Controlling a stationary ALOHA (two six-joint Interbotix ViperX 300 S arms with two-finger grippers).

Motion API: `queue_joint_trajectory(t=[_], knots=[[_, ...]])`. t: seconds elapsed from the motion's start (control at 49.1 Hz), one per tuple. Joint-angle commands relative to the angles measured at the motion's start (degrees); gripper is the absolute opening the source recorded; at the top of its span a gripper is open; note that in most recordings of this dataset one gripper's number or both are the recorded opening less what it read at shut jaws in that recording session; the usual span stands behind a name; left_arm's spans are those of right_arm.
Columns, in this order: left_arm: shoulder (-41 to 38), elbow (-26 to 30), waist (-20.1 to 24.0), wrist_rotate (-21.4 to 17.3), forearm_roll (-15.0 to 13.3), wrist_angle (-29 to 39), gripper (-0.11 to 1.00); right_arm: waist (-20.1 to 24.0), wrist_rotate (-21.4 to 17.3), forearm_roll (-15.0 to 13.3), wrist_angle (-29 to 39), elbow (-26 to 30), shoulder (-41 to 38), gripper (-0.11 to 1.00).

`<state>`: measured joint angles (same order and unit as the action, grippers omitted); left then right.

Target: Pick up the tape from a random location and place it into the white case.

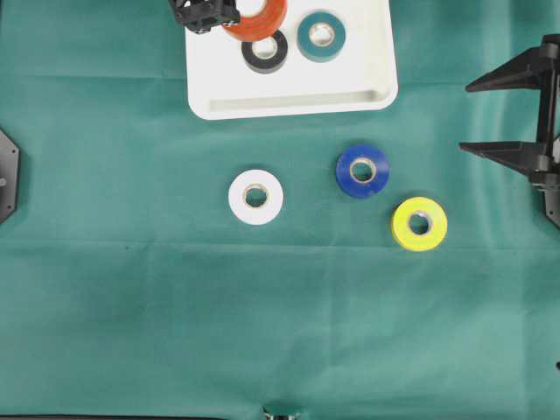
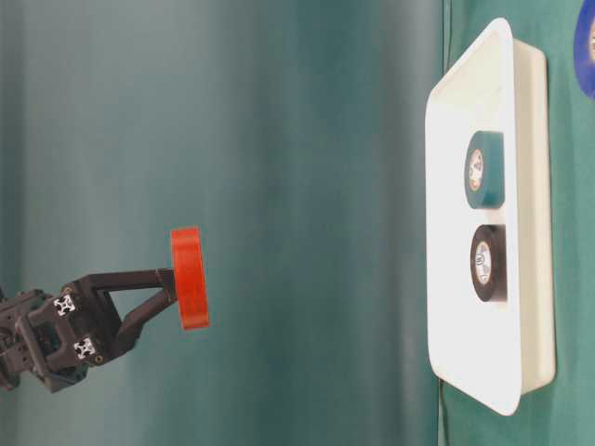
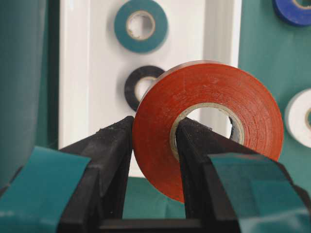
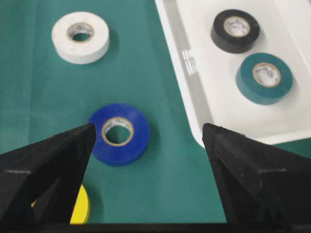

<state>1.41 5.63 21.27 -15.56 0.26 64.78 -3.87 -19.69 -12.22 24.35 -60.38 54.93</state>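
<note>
Orange tape [image 3: 206, 128] rides high over the white case [image 1: 289, 103], pinched through its wall by the left gripper [image 3: 154, 145] — one finger outside the roll, one inside the core. Black tape [image 1: 265, 51] and teal tape [image 1: 321, 35] already lie flat in the case. To finish well, the roll probably wants lowering toward the bare floor at the case's left side, clear of those two, before the jaws part; dropped from this height it could bounce or roll over the rim.

Overhead, roll and gripper seem to sit right over the case; only the table-level view shows how much air separates them. The left wrist view shows the grip itself. The right gripper [image 4: 148, 141] waits at the right edge with jaws wide and empty, and its camera looks across the blue tape [image 4: 119, 133] to the white tape [image 4: 80, 37] on the green cloth [image 1: 131, 306], a yellow tape [image 1: 419, 224] nearest.
</note>
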Motion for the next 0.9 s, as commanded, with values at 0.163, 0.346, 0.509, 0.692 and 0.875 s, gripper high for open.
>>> queue_joint_trajectory(t=[0.163,0.346,0.509,0.692,0.875], knots=[[2.29,0.44,0.09,-0.18,-0.18,-0.18,0.22,-0.53,0.18,-0.18,-0.18,0.97,-0.18,0.87],[2.37,0.26,0.09,-0.18,-0.18,-0.18,0.22,-0.53,0.18,-0.18,0.09,1.05,-0.18,0.87],[2.55,-0.09,0.09,-0.09,-0.18,-0.18,0.22,-0.53,0.18,-0.18,0.09,1.05,-0.18,0.87],[2.81,-2.2,0.09,-0.09,-0.18,-1.14,0.22,-0.53,0.18,-0.18,0.09,1.05,-0.18,0.87],[2.55,-5.36,0.18,-0.09,-0.18,-3.78,0.22,-0.53,0.18,-0.18,0.09,0.97,-0.18,0.87]])
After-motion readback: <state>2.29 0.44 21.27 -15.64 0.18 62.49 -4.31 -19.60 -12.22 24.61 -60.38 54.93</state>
